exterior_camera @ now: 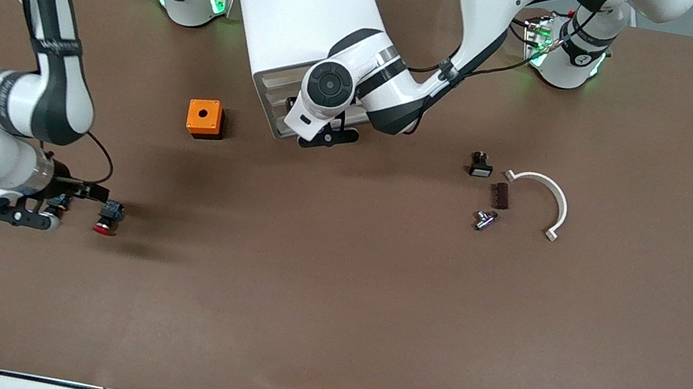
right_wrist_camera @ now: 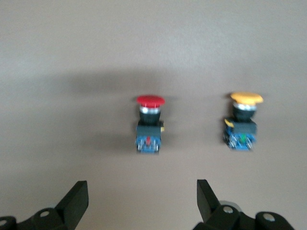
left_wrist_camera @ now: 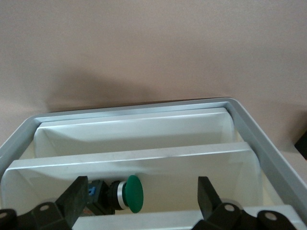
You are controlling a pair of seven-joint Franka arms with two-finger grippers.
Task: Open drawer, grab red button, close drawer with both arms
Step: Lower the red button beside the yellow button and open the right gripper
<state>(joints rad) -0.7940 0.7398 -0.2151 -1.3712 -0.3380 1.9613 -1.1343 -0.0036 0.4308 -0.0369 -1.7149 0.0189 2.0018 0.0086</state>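
The white cabinet point(exterior_camera: 299, 15) stands between the arms' bases. My left gripper point(exterior_camera: 328, 136) is at its front, open and empty. In the left wrist view the left gripper point(left_wrist_camera: 141, 189) sits over a drawer point(left_wrist_camera: 129, 160) whose inside shows, with a green-capped button point(left_wrist_camera: 132, 193) lying between the fingers. The red-capped button point(exterior_camera: 107, 219) lies on the table toward the right arm's end. My right gripper point(exterior_camera: 23, 216) is beside it, open and empty. In the right wrist view the right gripper point(right_wrist_camera: 141, 189) is apart from the red button point(right_wrist_camera: 149, 124).
A yellow-capped button point(right_wrist_camera: 243, 122) lies beside the red one. An orange cube with a hole point(exterior_camera: 204, 118) sits near the cabinet. Toward the left arm's end lie a white curved piece point(exterior_camera: 541, 200), a small black part point(exterior_camera: 480, 166), a brown piece point(exterior_camera: 500, 195) and a metal piece point(exterior_camera: 485, 220).
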